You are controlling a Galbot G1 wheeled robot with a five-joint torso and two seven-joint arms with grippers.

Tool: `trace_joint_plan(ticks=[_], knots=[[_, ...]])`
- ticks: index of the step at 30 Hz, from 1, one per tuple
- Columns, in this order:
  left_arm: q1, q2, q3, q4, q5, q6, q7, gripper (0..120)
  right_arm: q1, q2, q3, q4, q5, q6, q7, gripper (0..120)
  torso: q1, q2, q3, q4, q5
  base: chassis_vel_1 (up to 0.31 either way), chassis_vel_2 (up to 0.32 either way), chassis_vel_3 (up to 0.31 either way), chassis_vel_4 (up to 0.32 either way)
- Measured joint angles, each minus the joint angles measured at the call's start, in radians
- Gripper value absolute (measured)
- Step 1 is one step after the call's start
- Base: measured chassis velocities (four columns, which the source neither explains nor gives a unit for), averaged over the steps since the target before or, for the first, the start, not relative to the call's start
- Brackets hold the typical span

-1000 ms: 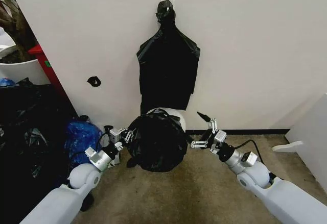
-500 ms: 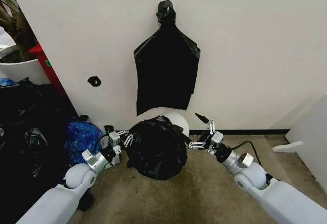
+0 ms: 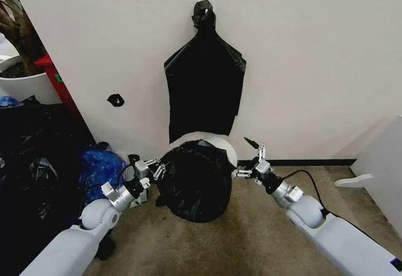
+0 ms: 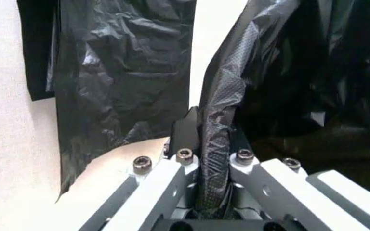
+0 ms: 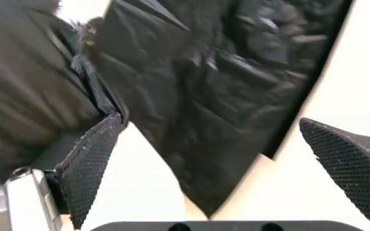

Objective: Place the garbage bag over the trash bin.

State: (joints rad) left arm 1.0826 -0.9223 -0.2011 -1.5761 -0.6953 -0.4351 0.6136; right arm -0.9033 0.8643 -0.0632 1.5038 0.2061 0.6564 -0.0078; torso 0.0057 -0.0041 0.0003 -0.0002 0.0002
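The glossy black garbage bag (image 3: 192,180) is draped over the white trash bin (image 3: 217,143), whose rim shows above it against the wall. At the bag's left side, my left gripper (image 3: 154,168) is shut on the bag's edge. In the left wrist view a twisted fold of the bag (image 4: 218,110) runs between the closed fingers of the left gripper (image 4: 209,132). My right gripper (image 3: 249,161) is at the bag's right side and open. The right wrist view shows the right gripper (image 5: 209,124) with its pads wide apart and nothing gripped.
A flat black bag (image 3: 205,90) hangs on the wall just above the bin. A shiny blue bag (image 3: 100,166) and a dark heap (image 3: 31,169) lie to the left. A white cabinet (image 3: 383,169) stands at the right, and bare brown floor (image 3: 251,238) lies in front.
The right arm has reached forward, bringing its open gripper closer to the bin. The bag's mouth now looks rounder and more spread over the bin. The left gripper keeps its hold.
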Motion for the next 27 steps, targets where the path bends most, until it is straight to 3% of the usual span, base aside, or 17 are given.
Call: trace_joint_plan(ticks=[10, 12, 15, 16, 18, 19, 20, 23, 24, 26, 27], knots=[[0.021, -0.017, 0.0, -0.017, 0.037, 0.055, -0.161, 1, -0.052, 0.02, 0.061, 0.077, -0.01, -0.049, 0.201, 100, 0.0, 0.0, 0.0, 0.0, 0.0001, 0.0, 0.0, 0.0, 0.0], [0.038, -0.027, 0.011, -0.069, 0.038, 0.162, -0.301, 1, -0.099, 0.033, 0.102, 0.158, -0.038, -0.061, 0.256, 100, 0.0, 0.0, 0.0, -0.0003, -0.0002, 0.0, 0.0, 0.0, 0.0], [0.051, -0.031, 0.031, -0.159, -0.009, 0.36, -0.491, 1, -0.151, 0.043, 0.108, 0.274, -0.065, -0.02, 0.222, 100, 0.0, 0.0, 0.0, -0.0004, 0.0, 0.0, 0.0, 0.0, 0.0], [0.051, -0.031, 0.031, -0.159, -0.009, 0.36, -0.491, 1, -0.151, 0.043, 0.108, 0.274, -0.065, -0.02, 0.222, 100, 0.0, 0.0, 0.0, -0.0004, 0.0, 0.0, 0.0, 0.0, 0.0], [0.051, -0.039, 0.042, -0.237, -0.11, 0.558, -0.625, 1, -0.181, 0.057, 0.094, 0.348, -0.097, 0.014, 0.181, 100, 0.0, 0.0, 0.0, 0.0, -0.0001, 0.0, 0.0, 0.0, 0.0], [0.05, -0.042, 0.043, -0.255, -0.139, 0.611, -0.658, 1, -0.186, 0.06, 0.091, 0.358, -0.106, 0.019, 0.176, 100, 0.0, 0.0, 0.0, 0.0001, -0.0001, 0.0, 0.0, 0.0, 0.0], [0.041, -0.057, 0.045, -0.306, -0.226, 0.763, -0.762, 1, -0.201, 0.074, 0.083, 0.388, -0.139, 0.037, 0.151, 100, 0.0, 0.0, 0.0, -0.0002, 0.0, 0.0, 0.0, 0.0, 0.0], [0.028, -0.092, 0.05, -0.365, -0.348, 0.977, -0.93, 1, -0.218, 0.097, 0.084, 0.398, -0.197, 0.071, 0.107, 100, 0.0, 0.0, 0.0, -0.0004, 0.0001, 0.0, 0.0, 0.0, 0.0], [0.028, -0.092, 0.05, -0.365, -0.348, 0.977, -0.93, 1, -0.218, 0.097, 0.084, 0.398, -0.197, 0.071, 0.107, 100, 0.0, 0.0, 0.0, -0.0004, 0.0001, 0.0, 0.0, 0.0, 0.0], [0.022, -0.13, 0.056, -0.384, -0.41, 1.09, -1.053, 1, -0.229, 0.106, 0.087, 0.383, -0.23, 0.09, 0.094, 100, 0.0, 0.0, 0.0, -0.0003, -0.0001, 0.0, 0.0, 0.0, 0.0], [0.022, -0.136, 0.058, -0.385, -0.414, 1.102, -1.07, 1, -0.233, 0.108, 0.088, 0.379, -0.235, 0.094, 0.093, 100, 0.0, 0.0, 0.0, -0.0003, 0.0, 0.0, 0.0, 0.0, 0.0]])
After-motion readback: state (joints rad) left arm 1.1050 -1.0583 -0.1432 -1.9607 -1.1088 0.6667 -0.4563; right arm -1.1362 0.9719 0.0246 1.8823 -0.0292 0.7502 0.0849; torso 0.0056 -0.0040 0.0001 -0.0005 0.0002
